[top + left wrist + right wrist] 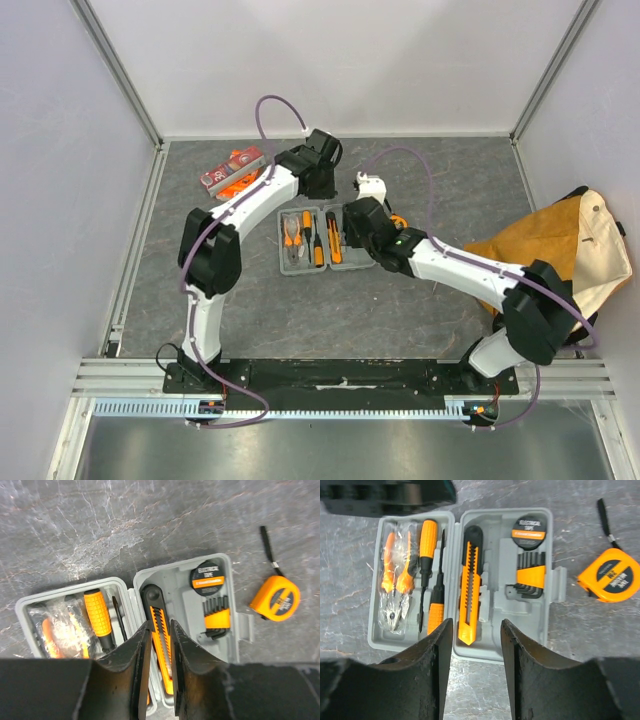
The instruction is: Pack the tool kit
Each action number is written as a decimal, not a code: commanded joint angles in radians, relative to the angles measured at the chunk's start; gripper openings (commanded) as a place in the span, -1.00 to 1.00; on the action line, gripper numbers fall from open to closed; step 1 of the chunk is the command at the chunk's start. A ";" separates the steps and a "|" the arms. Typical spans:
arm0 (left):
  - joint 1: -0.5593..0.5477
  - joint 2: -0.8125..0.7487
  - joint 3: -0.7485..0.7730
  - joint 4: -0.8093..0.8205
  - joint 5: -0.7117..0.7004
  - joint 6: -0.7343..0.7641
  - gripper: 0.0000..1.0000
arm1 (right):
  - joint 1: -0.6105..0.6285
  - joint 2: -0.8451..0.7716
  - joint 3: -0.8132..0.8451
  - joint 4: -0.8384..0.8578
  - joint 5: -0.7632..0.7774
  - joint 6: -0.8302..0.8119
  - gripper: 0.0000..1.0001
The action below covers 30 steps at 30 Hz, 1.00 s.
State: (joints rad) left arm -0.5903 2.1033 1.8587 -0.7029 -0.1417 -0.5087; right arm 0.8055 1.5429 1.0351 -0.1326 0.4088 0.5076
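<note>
The grey tool kit case [300, 267] lies open and flat in the middle of the table. Its left half holds bagged pliers [395, 585] and two screwdrivers [427, 542]. Its right half [500, 605] holds an orange utility knife [469, 585], a black tape roll [529, 531] and hex keys [527, 575]. An orange tape measure [612, 575] lies on the table just right of the case. My left gripper [161, 630] hovers over the knife [155, 605] with its jaws a narrow gap apart, empty. My right gripper [476, 630] is open and empty above the case's near edge.
A tan canvas bag [560, 250] lies at the right edge of the table. Red-orange packets [232, 170] lie at the back left. Grey walls with metal rails enclose the dark mat on three sides.
</note>
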 commanded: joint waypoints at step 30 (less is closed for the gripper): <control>-0.006 0.092 -0.110 0.105 -0.010 -0.027 -0.87 | -0.003 0.198 0.019 0.111 -0.205 -0.113 -0.63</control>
State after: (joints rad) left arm -0.5915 2.1803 1.7435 -0.6003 -0.1001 -0.5095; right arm 0.7879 1.7592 1.0218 -0.0612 0.1970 0.4141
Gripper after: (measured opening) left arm 0.070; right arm 0.172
